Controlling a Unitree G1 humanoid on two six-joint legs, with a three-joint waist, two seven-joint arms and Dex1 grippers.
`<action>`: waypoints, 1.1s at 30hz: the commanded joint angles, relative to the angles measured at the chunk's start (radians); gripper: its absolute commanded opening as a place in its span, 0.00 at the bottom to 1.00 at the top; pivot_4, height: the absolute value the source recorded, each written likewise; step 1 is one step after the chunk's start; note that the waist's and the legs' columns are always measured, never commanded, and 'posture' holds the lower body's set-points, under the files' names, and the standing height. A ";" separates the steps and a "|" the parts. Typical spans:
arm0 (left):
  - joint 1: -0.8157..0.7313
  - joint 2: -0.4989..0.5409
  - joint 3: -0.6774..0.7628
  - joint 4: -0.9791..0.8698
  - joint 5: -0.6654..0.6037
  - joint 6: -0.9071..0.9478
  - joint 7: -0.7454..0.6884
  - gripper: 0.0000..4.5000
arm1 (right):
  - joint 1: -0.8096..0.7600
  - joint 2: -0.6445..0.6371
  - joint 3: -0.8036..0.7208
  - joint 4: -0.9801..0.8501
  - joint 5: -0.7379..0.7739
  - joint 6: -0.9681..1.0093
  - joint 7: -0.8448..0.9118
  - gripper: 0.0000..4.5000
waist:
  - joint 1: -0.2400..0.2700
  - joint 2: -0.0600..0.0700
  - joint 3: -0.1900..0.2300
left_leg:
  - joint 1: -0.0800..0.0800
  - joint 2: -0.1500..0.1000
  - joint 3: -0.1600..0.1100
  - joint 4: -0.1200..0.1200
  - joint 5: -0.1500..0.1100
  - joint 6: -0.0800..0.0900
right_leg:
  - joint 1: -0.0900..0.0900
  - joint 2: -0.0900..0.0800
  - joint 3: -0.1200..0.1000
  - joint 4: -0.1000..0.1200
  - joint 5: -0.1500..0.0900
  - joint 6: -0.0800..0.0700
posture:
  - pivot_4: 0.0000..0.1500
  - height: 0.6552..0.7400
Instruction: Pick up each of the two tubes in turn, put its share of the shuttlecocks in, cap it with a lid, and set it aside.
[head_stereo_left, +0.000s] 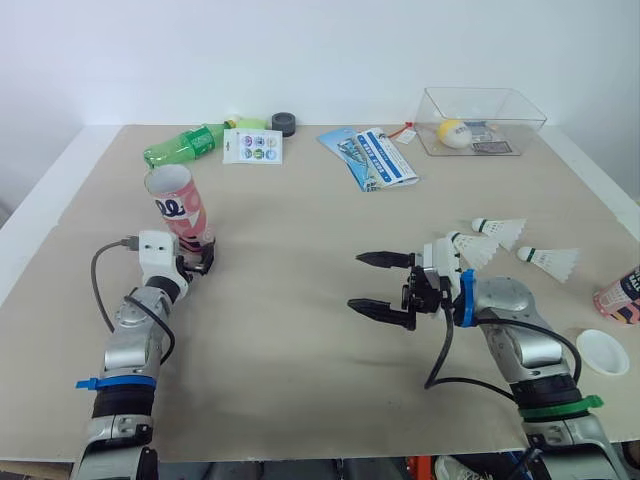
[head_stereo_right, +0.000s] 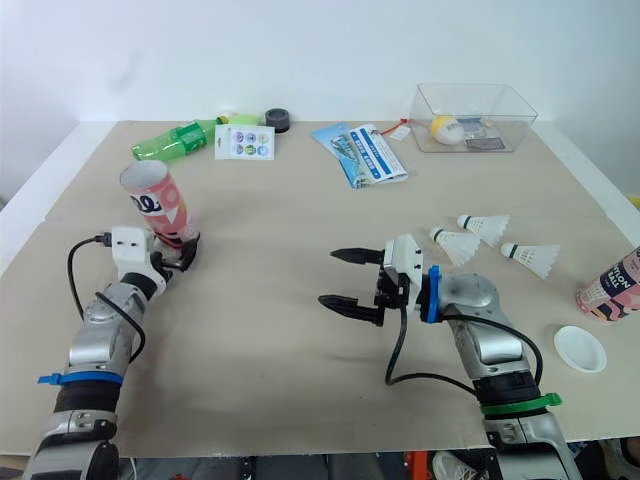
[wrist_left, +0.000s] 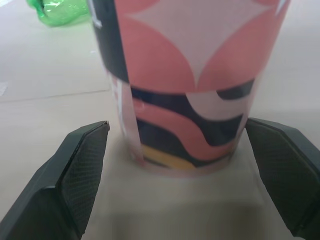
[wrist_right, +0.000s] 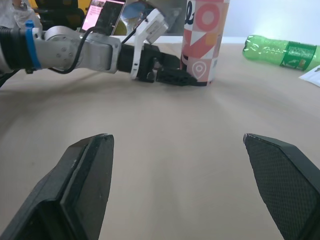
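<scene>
Left wrist view puts me right at the start of the job, as I read it: the left pincer (head_stereo_left: 197, 264) stands wide open around the foot of the first tube (wrist_left: 195, 75), one finger on each side and close to its wall, though I can't see either pressing on it, so I judge it not yet gripped. That tube stands upright on its base at the left of the worktop (head_stereo_left: 300, 380), mouth open and uncapped. It is pink with white diamond shapes, dark wavy bands and a yellow patch low down. My right pincer (head_stereo_left: 356, 281) hangs over the middle of the worktop, spread wide and holding nothing. Three shuttlecocks (head_stereo_left: 500, 231) lie loose on the right, none loaded. A second tube (head_stereo_left: 620, 295) lies at the right edge, and one white lid (head_stereo_left: 602, 351) sits nearer, just beside it. So lifting, filling, capping and setting aside remain to do — for both tubes.
</scene>
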 joint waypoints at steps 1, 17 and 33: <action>-0.044 0.025 0.002 0.072 0.004 -0.045 -0.037 1.00 | 0.000 -0.016 -0.035 -0.058 0.007 0.003 -0.016 0.99 | 0.000 0.000 0.000 | 0.000 0.000 0.000 0.000 0.000 0.000 | 0.000 0.000 0.000 0.000 0.000 0.000 | 1.00 1.00; -0.128 0.046 -0.010 0.211 0.006 -0.087 -0.124 0.73 | 0.024 -0.027 -0.039 -0.104 0.002 0.023 -0.056 1.00 | 0.002 0.000 0.000 | 0.000 0.000 0.000 0.000 0.000 0.000 | 0.000 0.000 -0.001 0.000 0.000 0.000 | 1.00 1.00; -0.042 0.171 -0.374 -0.390 0.153 0.142 -0.387 0.73 | 0.168 -0.046 -0.318 -0.306 0.119 0.338 -0.436 1.00 | 0.006 0.000 0.000 | -0.002 0.000 0.000 -0.001 0.000 -0.001 | -0.001 -0.001 0.000 0.000 -0.002 0.000 | 1.00 1.00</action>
